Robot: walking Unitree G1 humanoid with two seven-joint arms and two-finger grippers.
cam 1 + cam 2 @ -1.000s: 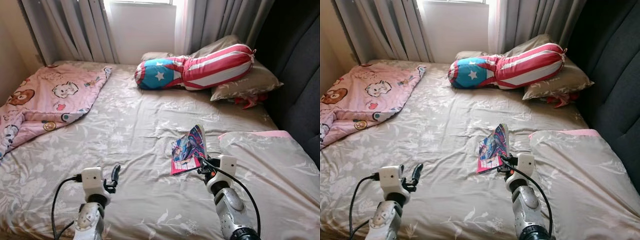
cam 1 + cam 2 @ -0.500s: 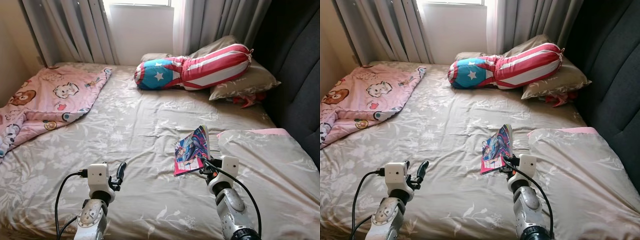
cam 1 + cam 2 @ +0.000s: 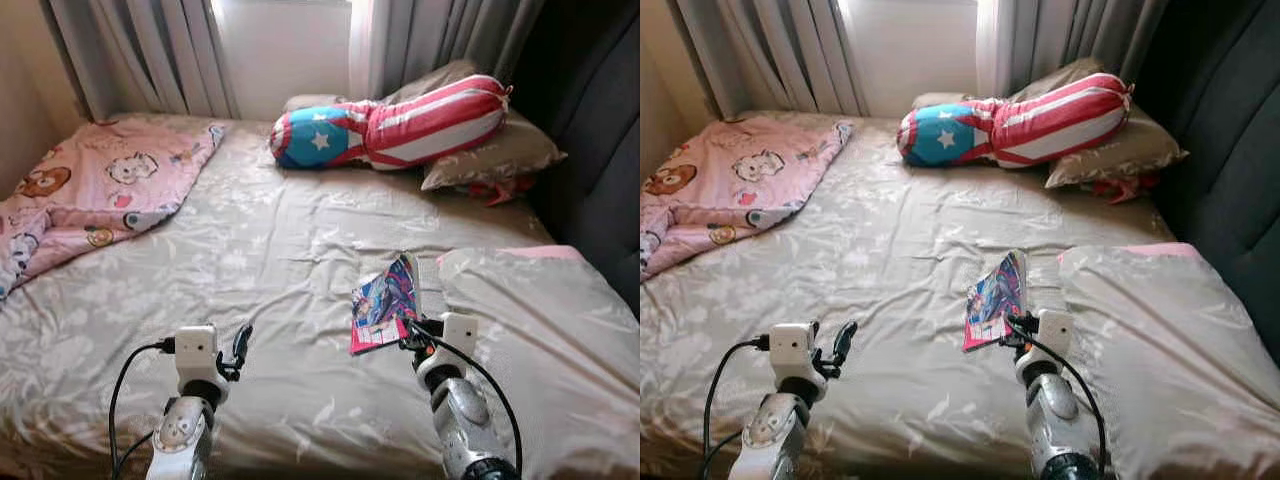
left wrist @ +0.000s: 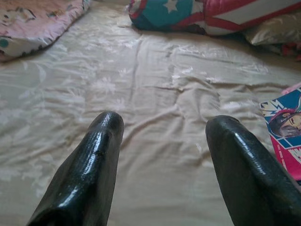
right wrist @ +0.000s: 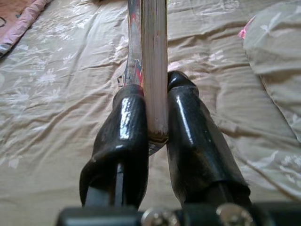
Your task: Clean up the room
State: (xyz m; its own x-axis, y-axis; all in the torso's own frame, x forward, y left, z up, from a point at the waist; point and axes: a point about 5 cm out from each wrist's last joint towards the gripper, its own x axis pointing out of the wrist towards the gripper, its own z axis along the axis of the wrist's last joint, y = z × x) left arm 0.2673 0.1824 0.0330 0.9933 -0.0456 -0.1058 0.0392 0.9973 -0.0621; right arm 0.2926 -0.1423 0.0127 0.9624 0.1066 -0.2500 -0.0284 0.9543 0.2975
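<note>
Tidying looks barely begun. Right gripper (image 3: pixel 408 330), low and right of centre in the head views, pinches a colourful book (image 3: pixel 384 304) by its lower edge, holding it lifted above the bed (image 3: pixel 270 250). Left gripper (image 3: pixel 240 345), lower left, hovers with fingers spread and empty. Remaining work, by my judgement: putting the book away, then the crumpled pink blanket (image 3: pixel 95 190) at upper left and the striped bolster (image 3: pixel 400 125) at the top.

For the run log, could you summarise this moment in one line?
right hand: shut on comic book, raised above bed | left hand: open, idle
</note>
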